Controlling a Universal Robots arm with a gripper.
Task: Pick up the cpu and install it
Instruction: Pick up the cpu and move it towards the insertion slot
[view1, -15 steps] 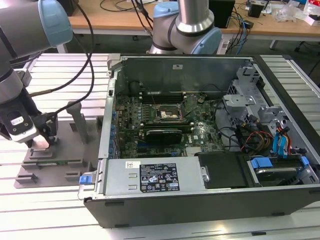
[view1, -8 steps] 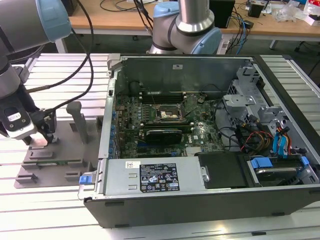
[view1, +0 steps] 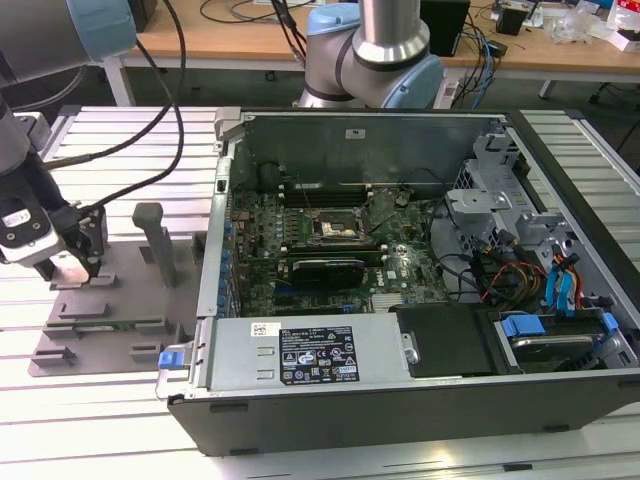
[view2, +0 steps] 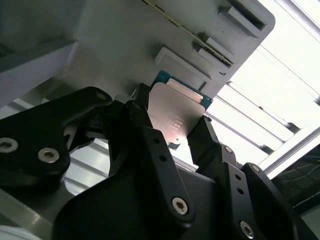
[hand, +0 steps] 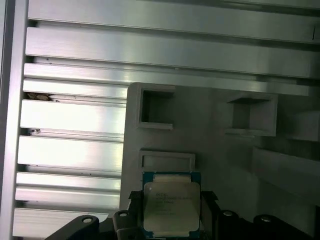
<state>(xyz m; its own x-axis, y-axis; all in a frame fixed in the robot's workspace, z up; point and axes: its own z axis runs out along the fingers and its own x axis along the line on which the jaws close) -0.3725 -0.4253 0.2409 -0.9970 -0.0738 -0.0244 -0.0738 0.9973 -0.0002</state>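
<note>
The cpu (view2: 176, 111), a small square chip with a pale silvery top and a green edge, sits between my two black fingers (view2: 150, 145). In the first wrist view the cpu (hand: 171, 204) hangs just off an empty rectangular recess (hand: 167, 161) of the grey fixture plate (hand: 215, 150). My gripper (view2: 175, 117) is shut on the chip's two opposite sides. At the exterior view's left, my gripper (view1: 72, 272) is low over the fixture plate (view1: 120, 320). The dark socket frame (view1: 335, 228) lies on the motherboard inside the open computer case (view1: 400, 260).
A grey upright post (view1: 155, 240) stands on the fixture plate between my gripper and the case wall (view1: 215, 250). Black cables (view1: 150, 130) hang across the ribbed aluminium table (view1: 100, 420). A second arm's base (view1: 375, 55) stands behind the case. Drive cages and wiring occupy the case's right side.
</note>
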